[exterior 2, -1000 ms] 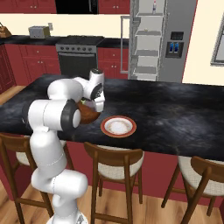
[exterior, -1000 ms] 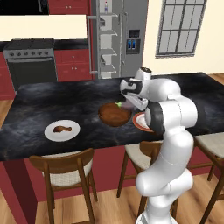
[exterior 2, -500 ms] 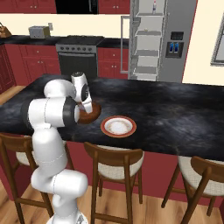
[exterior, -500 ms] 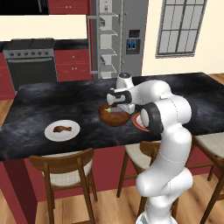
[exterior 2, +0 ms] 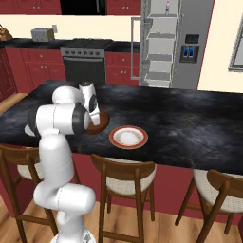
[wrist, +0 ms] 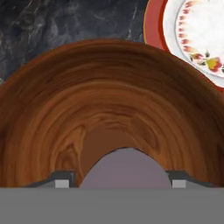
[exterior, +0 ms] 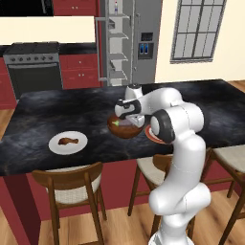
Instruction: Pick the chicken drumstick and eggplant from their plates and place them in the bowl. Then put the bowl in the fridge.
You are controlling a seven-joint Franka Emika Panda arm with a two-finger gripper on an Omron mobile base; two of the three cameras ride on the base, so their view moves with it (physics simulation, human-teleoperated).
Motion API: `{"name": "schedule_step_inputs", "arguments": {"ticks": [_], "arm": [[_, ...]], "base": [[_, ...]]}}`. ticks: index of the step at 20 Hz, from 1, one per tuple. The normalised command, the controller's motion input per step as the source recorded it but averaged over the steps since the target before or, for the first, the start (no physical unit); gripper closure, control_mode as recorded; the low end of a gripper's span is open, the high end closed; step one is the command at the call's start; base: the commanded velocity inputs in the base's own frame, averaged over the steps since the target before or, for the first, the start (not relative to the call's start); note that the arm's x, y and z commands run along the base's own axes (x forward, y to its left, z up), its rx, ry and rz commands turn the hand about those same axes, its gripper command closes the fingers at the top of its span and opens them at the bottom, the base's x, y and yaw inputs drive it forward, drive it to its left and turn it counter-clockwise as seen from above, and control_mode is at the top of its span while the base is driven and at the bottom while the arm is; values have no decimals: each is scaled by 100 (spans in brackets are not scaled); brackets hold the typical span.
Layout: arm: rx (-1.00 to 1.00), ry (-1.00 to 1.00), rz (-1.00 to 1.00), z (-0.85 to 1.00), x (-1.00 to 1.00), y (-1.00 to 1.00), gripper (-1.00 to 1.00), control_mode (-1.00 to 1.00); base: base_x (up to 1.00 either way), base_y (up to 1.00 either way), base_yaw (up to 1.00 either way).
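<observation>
The bowl (wrist: 109,100) looked like polished wood with swirly grain, pretty glossy. The counter (exterior: 43,115) was dark marbled stone, smooth. The fridge (exterior 2: 199,28) had a brushed-steel look, and the red-rimmed plate (exterior 2: 128,136) looked like glazed ceramic.

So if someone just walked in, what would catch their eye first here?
Probably the white arm bent over the brown bowl at the middle of the dark counter, its end effector holding the eggplant over the bowl. Next, the chicken drumstick alone on the white plate to the left, and the open fridge behind.
</observation>
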Motion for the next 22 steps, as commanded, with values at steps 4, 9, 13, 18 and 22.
{"name": "schedule_step_inputs", "arguments": {"ticks": [4,9,13,18,22], "arm": [[1,8,2,-19,11,0,100,-100],[0,6,2,-15,14,0,100,-100],[0,7,0,-12,21,7,100,-100],[0,5,0,-12,11,7,-100,-100],[0,1,0,0,4,4,-100,-100]], "base": [[0,0,0],[0,0,0],[0,0,0],[0,0,0],[0,0,0]]}}
